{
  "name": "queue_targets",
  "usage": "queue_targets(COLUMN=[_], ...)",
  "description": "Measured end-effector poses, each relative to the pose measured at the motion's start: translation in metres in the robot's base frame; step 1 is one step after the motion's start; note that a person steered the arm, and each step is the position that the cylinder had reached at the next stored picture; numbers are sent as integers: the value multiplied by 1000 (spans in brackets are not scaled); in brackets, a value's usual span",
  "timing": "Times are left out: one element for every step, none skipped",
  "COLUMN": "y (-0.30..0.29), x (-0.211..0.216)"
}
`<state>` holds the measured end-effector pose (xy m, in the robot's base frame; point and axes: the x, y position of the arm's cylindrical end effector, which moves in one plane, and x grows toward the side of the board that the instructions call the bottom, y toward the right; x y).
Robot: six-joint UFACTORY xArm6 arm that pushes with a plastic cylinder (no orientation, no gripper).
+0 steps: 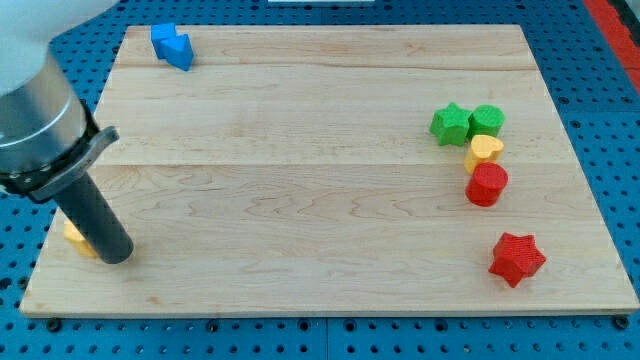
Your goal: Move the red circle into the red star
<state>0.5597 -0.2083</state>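
The red circle (487, 184) lies on the wooden board at the view's right, touching a yellow block (484, 150) just above it. The red star (517, 258) lies below and slightly right of the red circle, apart from it, near the board's bottom right. My tip (117, 255) rests on the board at the view's bottom left, far from both red blocks. It stands right next to a yellow block (76, 237) that the rod partly hides.
A green star (451, 124) and a green block (487, 120) sit side by side above the yellow block at the right. Blue blocks (172, 45) lie at the board's top left corner. The board's edge (300, 312) runs along the bottom.
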Motion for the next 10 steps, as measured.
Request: queue_targets(y=[107, 220, 229, 308, 322, 365, 379, 376, 360, 360], x=[1, -10, -70, -95, -98, -91, -62, -21, -27, -55])
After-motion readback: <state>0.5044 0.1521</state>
